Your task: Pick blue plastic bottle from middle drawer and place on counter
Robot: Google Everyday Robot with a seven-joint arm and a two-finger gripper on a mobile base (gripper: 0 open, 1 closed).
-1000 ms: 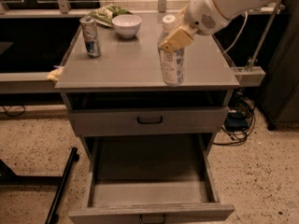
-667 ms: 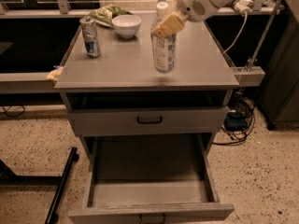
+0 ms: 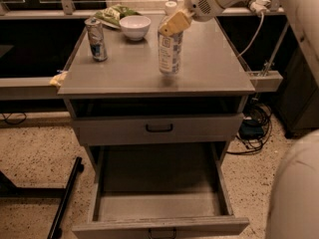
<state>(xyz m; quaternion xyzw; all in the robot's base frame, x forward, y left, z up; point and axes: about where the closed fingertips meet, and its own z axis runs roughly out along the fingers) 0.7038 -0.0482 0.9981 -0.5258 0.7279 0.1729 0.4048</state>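
The blue plastic bottle (image 3: 169, 49), slim with a white cap and a pale label, is upright at the middle of the counter (image 3: 214, 71), its base at or just above the surface. My gripper (image 3: 174, 23) comes in from the upper right, and its tan fingers are closed on the bottle's upper part just below the cap. The middle drawer (image 3: 159, 226) is pulled open below, and its bare floor holds nothing.
A dented silver-blue can (image 3: 96, 39) stands at the counter's left. A white bowl (image 3: 135, 27) and a green bag (image 3: 113, 15) sit at the back. A shut drawer front has a black loop handle (image 3: 159, 128). Cables (image 3: 254, 128) hang on the right, and a black bar (image 3: 65, 203) lies on the floor at left.
My gripper has carried the bottle a little to the left and farther back over the counter. The can, bowl and drawers have not moved.
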